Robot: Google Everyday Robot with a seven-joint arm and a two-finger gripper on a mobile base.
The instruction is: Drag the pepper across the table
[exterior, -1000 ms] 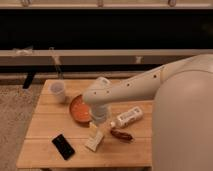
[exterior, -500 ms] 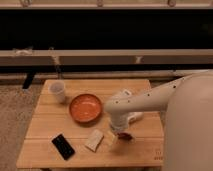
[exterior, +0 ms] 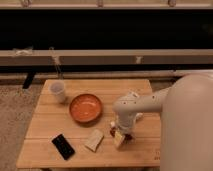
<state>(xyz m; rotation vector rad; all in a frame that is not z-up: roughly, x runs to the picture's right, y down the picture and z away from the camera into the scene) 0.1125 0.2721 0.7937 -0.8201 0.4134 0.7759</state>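
At table (exterior: 50, 117) front right, gripper (exterior: 119, 138) down over pepper (exterior: 127, 136), right of beige packet (exterior: 94, 140); grip state cannot tell. Pepper likely light, slim, slightly slick, may roll; pinch mid-body, press lightly.

My arm (exterior: 150, 102) is a smooth, rounded off-white shell, bulkiest at the right; my gripper (exterior: 120, 136) hangs near, right of centre.

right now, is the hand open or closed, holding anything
Hand: low over the table, right of the beige packet, at the pepper; open, closed or holding cannot be told.
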